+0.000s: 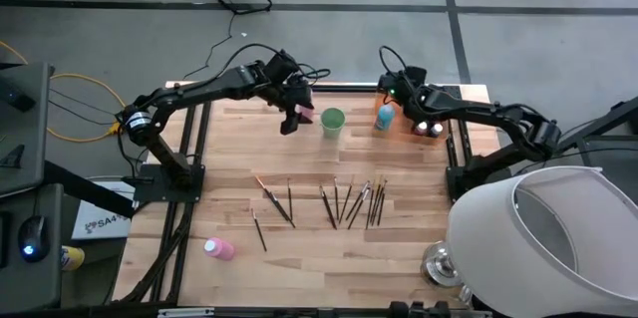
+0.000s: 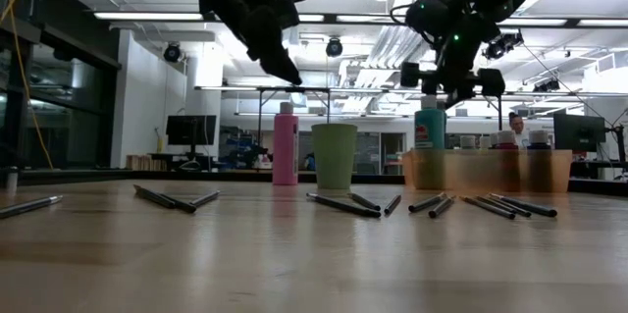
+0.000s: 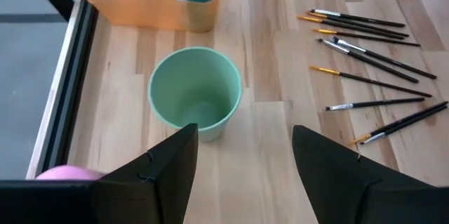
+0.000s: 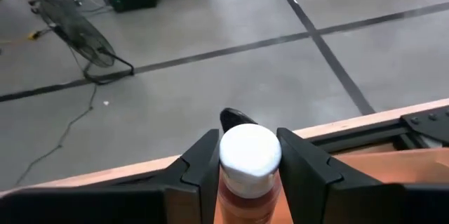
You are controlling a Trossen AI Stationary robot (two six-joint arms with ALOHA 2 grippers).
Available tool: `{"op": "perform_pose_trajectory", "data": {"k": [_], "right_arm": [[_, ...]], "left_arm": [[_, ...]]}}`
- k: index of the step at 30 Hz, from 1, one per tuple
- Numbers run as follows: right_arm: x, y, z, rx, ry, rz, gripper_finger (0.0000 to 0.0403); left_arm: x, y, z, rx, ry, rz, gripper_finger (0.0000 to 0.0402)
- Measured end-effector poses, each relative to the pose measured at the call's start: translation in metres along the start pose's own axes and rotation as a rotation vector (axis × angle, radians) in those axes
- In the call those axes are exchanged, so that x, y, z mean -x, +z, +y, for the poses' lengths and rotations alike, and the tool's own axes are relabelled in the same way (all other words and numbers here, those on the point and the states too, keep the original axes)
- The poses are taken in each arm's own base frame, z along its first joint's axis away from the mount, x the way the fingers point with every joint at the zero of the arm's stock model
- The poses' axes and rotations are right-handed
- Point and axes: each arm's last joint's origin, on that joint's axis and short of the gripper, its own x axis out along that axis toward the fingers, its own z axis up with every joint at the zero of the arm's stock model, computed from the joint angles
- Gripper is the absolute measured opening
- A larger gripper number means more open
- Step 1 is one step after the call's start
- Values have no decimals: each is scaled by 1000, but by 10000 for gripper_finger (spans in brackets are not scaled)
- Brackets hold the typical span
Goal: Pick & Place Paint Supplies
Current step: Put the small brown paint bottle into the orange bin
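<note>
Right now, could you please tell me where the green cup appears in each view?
High view: cup, upper centre, beside the left gripper.
Low view: centre, right of the pink bottle.
Left wrist view: centre-left.
Right wrist view: not in it.
Shared landmark: the orange tray.

2 pink bottles [image 1: 219, 249]: 1 lying, 1 upright. 1 teal bottle [image 1: 385, 116]. 1 green cup [image 1: 332, 122]. 1 orange tray [image 1: 403, 127]. Roughly 12 brushes [image 1: 339, 202] on the table. Small bottles [image 1: 429, 129] in tray: at least 2 visible.
</note>
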Motion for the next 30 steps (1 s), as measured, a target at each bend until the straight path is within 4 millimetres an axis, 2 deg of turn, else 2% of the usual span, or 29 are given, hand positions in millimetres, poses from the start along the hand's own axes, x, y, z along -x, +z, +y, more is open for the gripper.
{"op": "perform_pose_trajectory", "data": {"k": [10,13,20,23,30], "right_arm": [[-17,-14,1,40,-3,91,113],[-14,-20,4,59,4,100,114],[-5,-34,-7,74,-99,180,113],[1,-39,-6,96,-99,188,116],[6,-42,-7,89,-123,180,113]], "left_arm": [[0,0,0,-25,-7,-8,225],[0,0,0,-26,-8,-7,225],[0,0,0,-24,-10,-1,225],[0,0,0,-23,-10,-1,225],[0,0,0,-23,-10,-1,225]]}}
